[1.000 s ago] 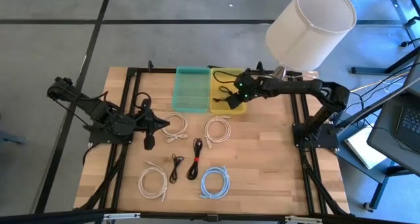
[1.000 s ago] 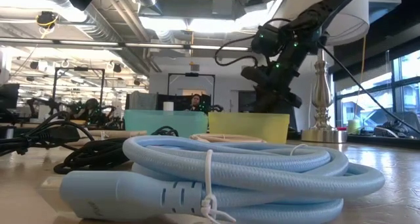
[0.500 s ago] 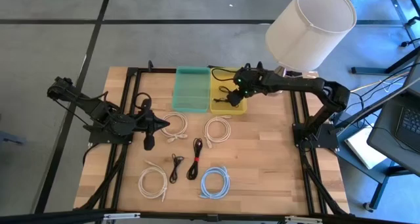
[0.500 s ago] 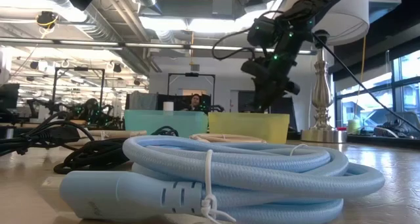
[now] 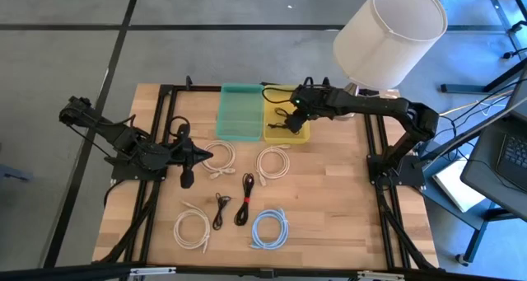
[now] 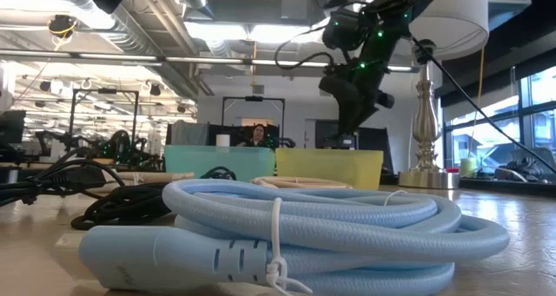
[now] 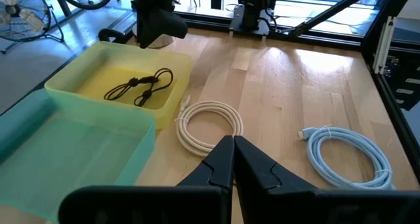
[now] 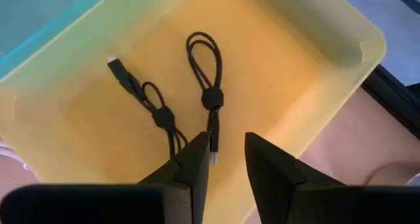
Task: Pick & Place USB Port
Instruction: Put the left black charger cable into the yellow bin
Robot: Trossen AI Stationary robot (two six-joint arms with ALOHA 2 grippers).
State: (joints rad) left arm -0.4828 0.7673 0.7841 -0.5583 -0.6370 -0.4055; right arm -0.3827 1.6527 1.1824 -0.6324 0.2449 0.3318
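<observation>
A black USB cable (image 8: 164,115), tied into small loops, lies flat on the floor of the yellow bin (image 5: 286,133); the left wrist view also shows this cable (image 7: 140,88). My right gripper (image 8: 226,159) hangs open above the bin, fingers pointing down at the cable and clear of it. In the high view my right gripper (image 5: 289,121) is over the bin's middle. My left gripper (image 7: 233,143) is shut and empty, resting at the table's left side (image 5: 211,156) and pointing toward the bins.
A teal bin (image 5: 240,112) sits against the yellow bin's left side. On the table lie two white coils (image 5: 221,156) (image 5: 272,162), a black cable with a red tie (image 5: 245,200), a thin black cable (image 5: 220,208), another white coil (image 5: 191,228) and a blue coil (image 5: 268,229). A lamp (image 5: 387,34) stands at the far right.
My right gripper has risen above the yellow bin and shifted a little toward the table's left. The left arm has kept still.
</observation>
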